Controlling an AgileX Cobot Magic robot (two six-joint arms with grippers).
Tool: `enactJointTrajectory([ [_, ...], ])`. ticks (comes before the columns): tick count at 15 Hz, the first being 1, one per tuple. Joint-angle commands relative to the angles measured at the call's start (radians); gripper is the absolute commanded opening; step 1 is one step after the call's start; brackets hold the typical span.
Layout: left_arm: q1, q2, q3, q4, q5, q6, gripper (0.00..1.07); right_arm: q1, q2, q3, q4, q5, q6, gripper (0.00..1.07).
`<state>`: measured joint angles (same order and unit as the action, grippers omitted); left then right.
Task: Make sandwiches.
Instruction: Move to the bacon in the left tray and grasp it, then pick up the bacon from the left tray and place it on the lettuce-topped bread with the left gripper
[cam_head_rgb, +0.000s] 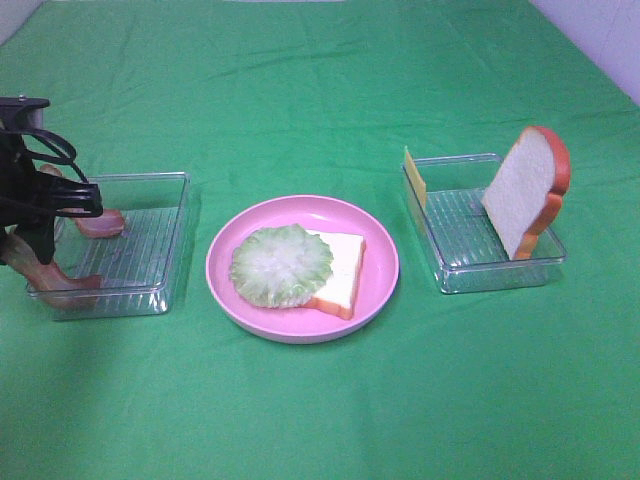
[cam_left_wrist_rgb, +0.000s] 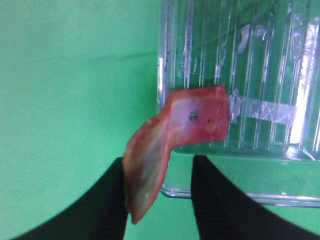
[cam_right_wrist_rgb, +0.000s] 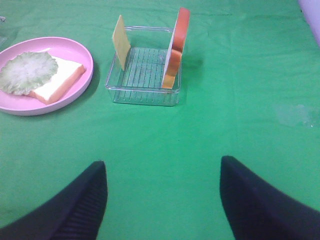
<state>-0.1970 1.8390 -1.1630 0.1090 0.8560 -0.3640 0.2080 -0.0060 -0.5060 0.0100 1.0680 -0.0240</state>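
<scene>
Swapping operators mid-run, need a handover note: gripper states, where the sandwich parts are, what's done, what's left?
Left gripper: jaws apart at the edge of the left tray. A bacon strip lies against one finger, and no firm grip is visible.
Right gripper: open and empty, above the green cloth.
Parts: bread slice with lettuce on top, on the pink plate. Second bacon strip in the left tray. Cheese square and second bread slice lean upright in the right tray.
Done: base bread, lettuce.
Left: bacon, cheese, top bread.
</scene>
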Motion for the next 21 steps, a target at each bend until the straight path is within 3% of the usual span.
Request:
enactJointTrajectory([
  [1, 0.001, 0.007, -0.002, -0.005, -0.015, -0.001, 0.08, -0.007, -0.011, 0.004, -0.01, -0.011, 0.006, 0.62],
  [3, 0.001, 0.007, -0.002, -0.005, -0.034, -0.003, 0.0, -0.007, -0.011, 0.004, -0.01, -0.011, 0.006, 0.62],
  [9, 0.001, -0.031, -0.002, -0.008, -0.029, 0.0, 0.0, -0.007, -0.011, 0.004, -0.01, -0.011, 0.006, 0.62],
  [12, 0.001, -0.133, -0.002, -0.065, -0.047, 0.021, 0.0, -0.007, -0.011, 0.004, -0.01, -0.011, 0.006, 0.62],
  [16, -0.001, -0.246, -0.002, -0.38, -0.135, 0.236, 0.0, -0.007, -0.011, 0.004, -0.01, -0.011, 0.006, 0.62],
  [21, -0.001, -0.246, -0.002, -0.89, -0.17, 0.611, 0.0, -0.007, -0.011, 0.004, -0.01, -0.011, 0.006, 0.62],
])
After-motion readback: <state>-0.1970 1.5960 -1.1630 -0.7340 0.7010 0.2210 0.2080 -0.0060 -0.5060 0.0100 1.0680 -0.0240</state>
